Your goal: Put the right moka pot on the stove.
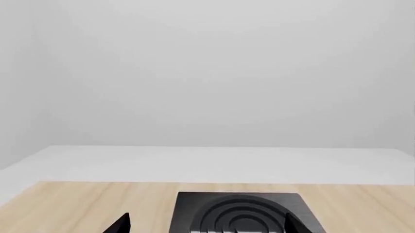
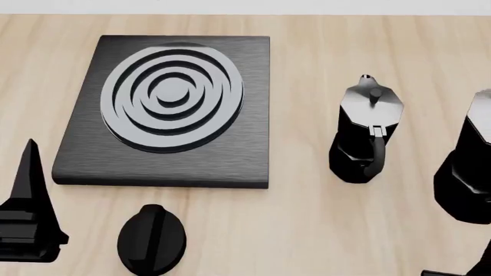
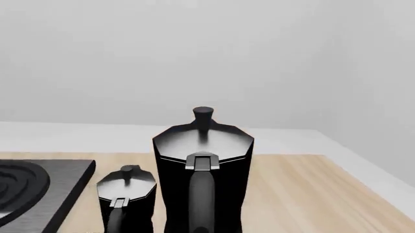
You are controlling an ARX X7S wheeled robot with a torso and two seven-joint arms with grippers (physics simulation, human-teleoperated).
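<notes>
The right moka pot (image 2: 465, 172), black and faceted with a grey-sheened lid, stands upright at the head view's right edge, partly cut off. It fills the right wrist view (image 3: 203, 165), handle toward the camera. The stove (image 2: 172, 109), a black slab with a ring burner, lies on the table at the left. My left gripper (image 1: 207, 226) is open, and ahead of its fingertips (image 1: 120, 224) lies the stove. Only a dark sliver of my right gripper (image 2: 477, 265) shows, just in front of the right moka pot. Its fingers do not show in the right wrist view.
A second identical moka pot (image 2: 367, 135) stands upright between the stove and the right pot, and also shows in the right wrist view (image 3: 126, 199). A round black knob (image 2: 151, 238) lies in front of the stove. The wooden table (image 2: 307, 230) ends at a white wall behind.
</notes>
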